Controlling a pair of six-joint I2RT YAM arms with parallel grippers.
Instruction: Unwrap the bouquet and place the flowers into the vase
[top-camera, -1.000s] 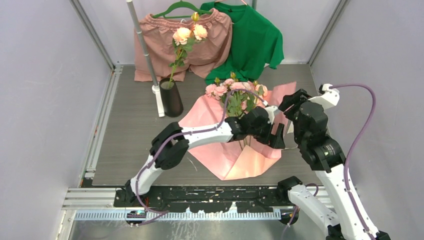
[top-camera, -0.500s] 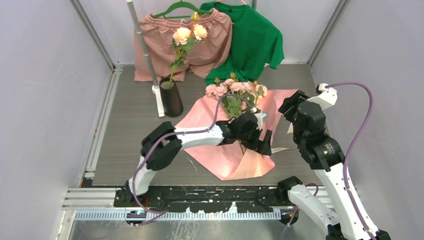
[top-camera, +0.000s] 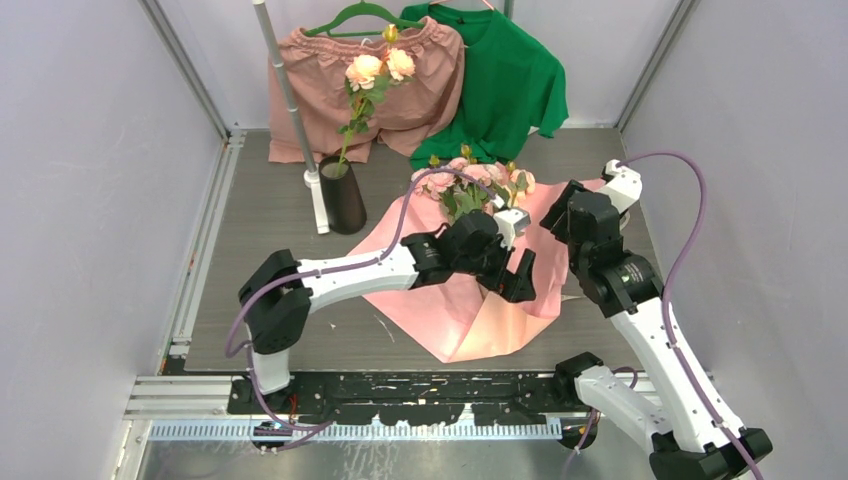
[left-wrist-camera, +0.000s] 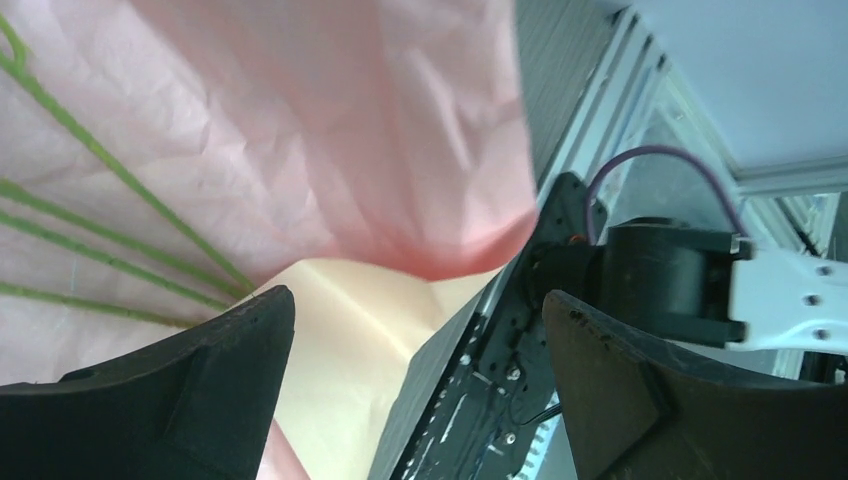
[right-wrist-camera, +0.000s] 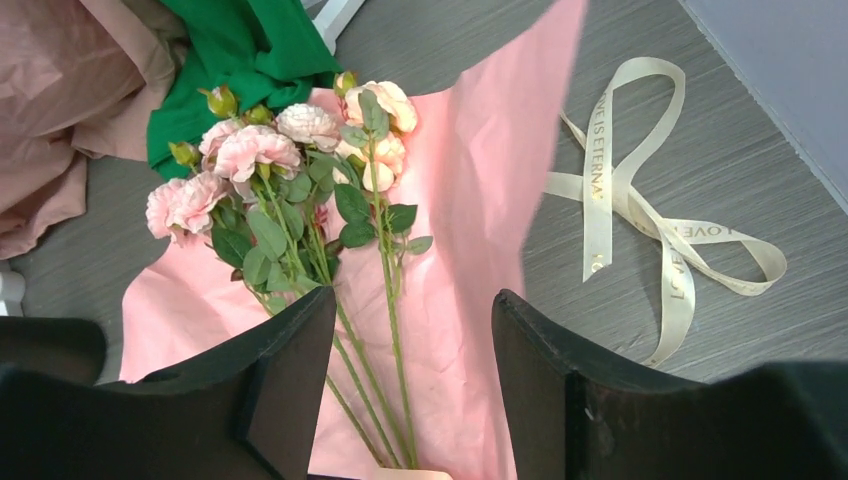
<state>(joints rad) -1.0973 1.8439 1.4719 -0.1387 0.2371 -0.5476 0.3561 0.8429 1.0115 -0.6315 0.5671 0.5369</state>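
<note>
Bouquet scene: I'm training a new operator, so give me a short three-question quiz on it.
1. True or false: the ribbon is tied around the paper.
2. What stands in the vase? A) nothing B) pale roses C) a hanger
3. Which holds the flowers: the left gripper, the right gripper, or neither?

Key: 1. False; it lies loose on the table beside the paper. 2. B. 3. Neither; both are open and the flowers lie on the paper.
</note>
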